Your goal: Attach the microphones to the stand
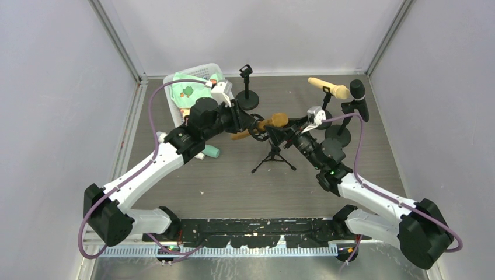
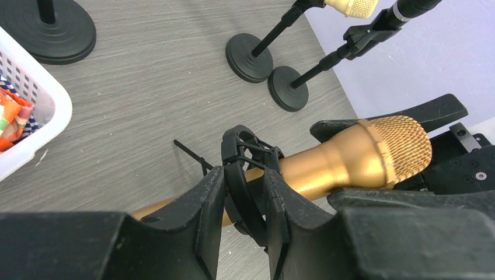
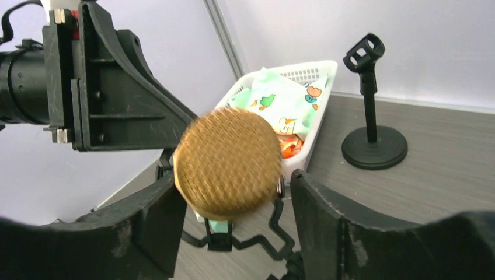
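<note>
At table centre, the brown mic [image 1: 274, 121] lies through the mount [image 2: 236, 143] of the tripod stand [image 1: 273, 158], head toward 3 o'clock. There the left gripper [image 2: 244, 178] is clamped on the mount. At the head, the right gripper [image 3: 233, 184] is released, its jaws standing apart on either side. At 2 o'clock, the cream mic [image 1: 327, 87] and the black mic [image 1: 358, 93] sit on stands.

So the black tripod stand [image 1: 273, 156] sits mid-counter [image 1: 233, 186], golden-brown microphone [image 1: 275, 121] through its clip. White plastic basket [image 1: 201, 66] back-left, black round-base stand [image 1: 248, 100] behind, two more round-base stands [image 1: 338, 137] right.
</note>
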Controlling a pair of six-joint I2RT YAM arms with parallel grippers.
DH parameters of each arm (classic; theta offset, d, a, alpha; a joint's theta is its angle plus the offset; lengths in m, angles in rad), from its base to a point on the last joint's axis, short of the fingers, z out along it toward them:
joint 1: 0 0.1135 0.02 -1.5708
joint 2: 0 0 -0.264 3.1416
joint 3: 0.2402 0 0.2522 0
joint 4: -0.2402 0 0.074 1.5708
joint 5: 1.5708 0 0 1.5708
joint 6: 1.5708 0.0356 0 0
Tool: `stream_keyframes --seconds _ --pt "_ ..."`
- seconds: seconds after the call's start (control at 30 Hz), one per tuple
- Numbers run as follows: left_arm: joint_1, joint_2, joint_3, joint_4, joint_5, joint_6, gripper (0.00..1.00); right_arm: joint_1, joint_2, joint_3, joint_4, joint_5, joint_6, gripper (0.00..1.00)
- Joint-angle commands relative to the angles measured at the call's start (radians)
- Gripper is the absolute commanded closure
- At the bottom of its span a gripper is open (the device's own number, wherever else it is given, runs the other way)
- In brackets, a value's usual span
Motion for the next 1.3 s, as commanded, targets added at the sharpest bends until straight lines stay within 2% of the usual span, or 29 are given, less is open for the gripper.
stream_keyframes --seconds 0.0,0.1,0.33,0.5,0.7,1.0,1.27 --pt "0.002 0.007 0.005 0.006 0.010 0.002 0.69 -0.002 -0.100 -0.003 -0.061 0.023 -0.025 0.29" --pt "0.002 0.008 0.003 0.006 0.008 0.002 0.69 -0.003 -0.159 0.004 -0.133 0.041 -0.046 0.24" --pt "0.002 0.013 0.009 0.006 0.010 0.006 0.68 -0.003 -0.287 0.024 -0.281 0.059 -0.089 0.22" --pt "0.002 0.010 0.023 0.000 0.008 0.022 0.57 -0.001 -0.351 0.033 -0.477 0.085 -0.195 0.23" --pt "0.002 0.000 0.049 -0.016 -0.017 0.045 0.45 -0.002 -0.354 0.055 -0.692 0.076 -0.290 0.24" --pt "0.008 -0.033 0.074 -0.036 -0.051 0.072 0.39 -0.002 -0.326 0.001 -0.717 0.010 -0.226 0.28" --pt "0.011 -0.033 0.069 -0.036 -0.040 0.074 0.39 0.014 -0.224 -0.086 -0.574 0.042 -0.190 0.28"
